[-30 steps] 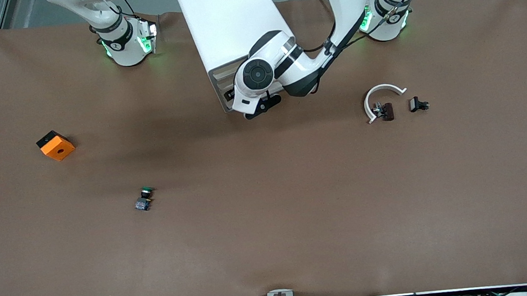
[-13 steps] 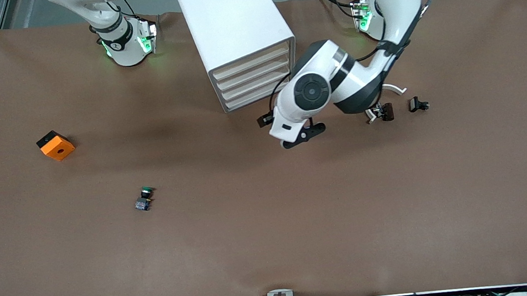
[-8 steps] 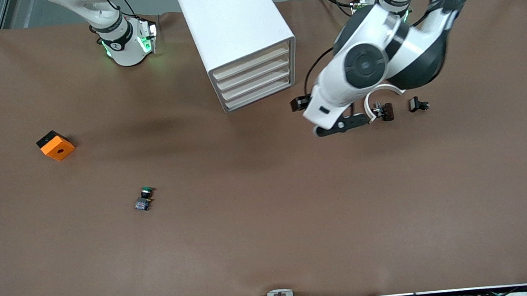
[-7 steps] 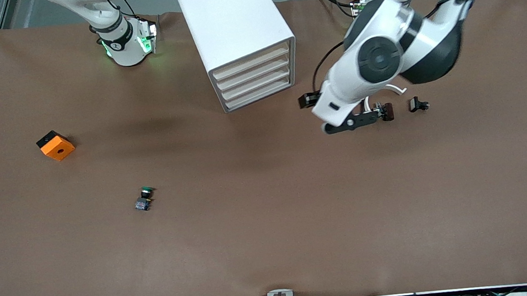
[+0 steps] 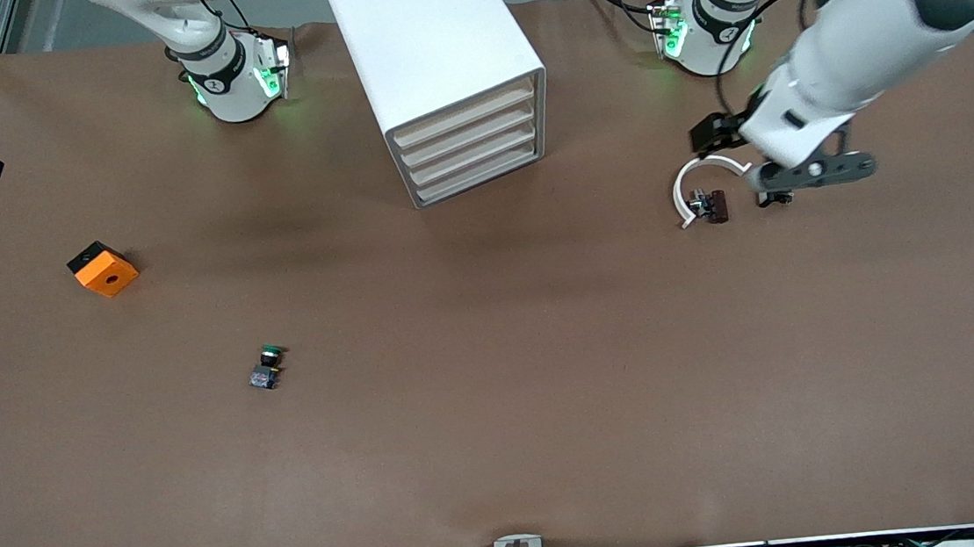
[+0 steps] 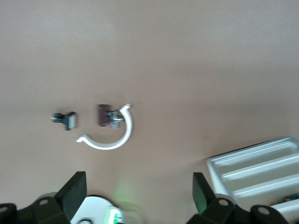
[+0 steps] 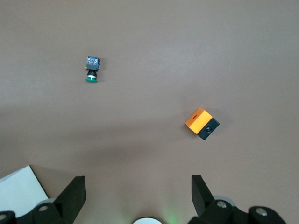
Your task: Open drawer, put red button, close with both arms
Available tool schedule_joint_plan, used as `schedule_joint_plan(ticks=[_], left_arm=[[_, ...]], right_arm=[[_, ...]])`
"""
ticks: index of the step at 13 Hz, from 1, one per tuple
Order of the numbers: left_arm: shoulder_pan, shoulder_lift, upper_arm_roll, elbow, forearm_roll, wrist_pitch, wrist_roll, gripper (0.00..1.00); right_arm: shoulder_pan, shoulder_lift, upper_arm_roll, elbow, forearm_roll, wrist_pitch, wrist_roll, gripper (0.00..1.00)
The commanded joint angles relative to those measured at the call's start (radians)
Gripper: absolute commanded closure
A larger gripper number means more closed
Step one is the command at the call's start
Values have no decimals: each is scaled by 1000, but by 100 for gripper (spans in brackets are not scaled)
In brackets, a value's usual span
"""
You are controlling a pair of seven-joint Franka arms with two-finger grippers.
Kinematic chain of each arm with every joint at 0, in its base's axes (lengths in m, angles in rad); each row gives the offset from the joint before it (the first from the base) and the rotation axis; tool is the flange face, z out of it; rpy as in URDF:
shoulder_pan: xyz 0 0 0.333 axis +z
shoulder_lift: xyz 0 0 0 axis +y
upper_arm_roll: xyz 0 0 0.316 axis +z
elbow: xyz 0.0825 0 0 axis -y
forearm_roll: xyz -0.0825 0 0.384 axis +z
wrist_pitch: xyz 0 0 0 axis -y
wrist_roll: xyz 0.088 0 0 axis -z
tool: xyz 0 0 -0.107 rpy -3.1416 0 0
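— What has changed?

— The left arm [image 5: 862, 29] has swung away from the cabinet [image 5: 431, 40]. A moment ago its wrist was at the drawer fronts. Now the left gripper [image 6: 138, 193] hangs over a small black clip [image 6: 65, 119] at the left arm's end of the bench [image 5: 502, 440], jaws spread and empty.

— And the drawer?

— The top drawer [image 5: 464, 110] sits flush with the three below it. The red button is still on the bench. It is not shut inside.

— The right arm?

— It waits. The right gripper [image 7: 138, 193] hangs high over its own end of the bench, jaws spread, holding nothing.

— What else is around?

— An orange block [image 5: 103, 269] lies toward the right arm's end. A green button [image 5: 269, 367] sits nearer the front camera. Past the cabinet there is a white curved piece [image 5: 698, 169] with the red button [image 5: 716, 205] touching it, and the clip is just beside that.

— Anything in the way?

— Nothing stands in front of the drawers. The clip, the white piece and the red button lie under the left jaws.
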Motion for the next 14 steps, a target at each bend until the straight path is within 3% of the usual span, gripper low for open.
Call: schedule_joint_plan(ticks=[1, 5, 6, 9, 11, 14], left_arm=[[113, -98, -2, -58, 8, -17, 159, 0], [110, -123, 74, -62, 8, -30, 256, 0], [71, -123, 128, -62, 8, -30, 276, 0], [-184, -121, 365, -76, 40, -22, 281, 0], [-293, -119, 467, -78, 56, -11, 281, 0], [-338, -118, 509, -78, 83, 18, 279, 0]], right_arm=[[-18, -11, 28, 23, 11, 0, 37, 0], [-16, -11, 28, 22, 14, -6, 40, 0], [-18, -13, 28, 22, 14, -6, 46, 0], [-18, -13, 28, 17, 14, -11, 44, 0], [-18, -13, 26, 14, 14, -19, 43, 0], [-19, -13, 26, 14, 14, -16, 43, 0]])
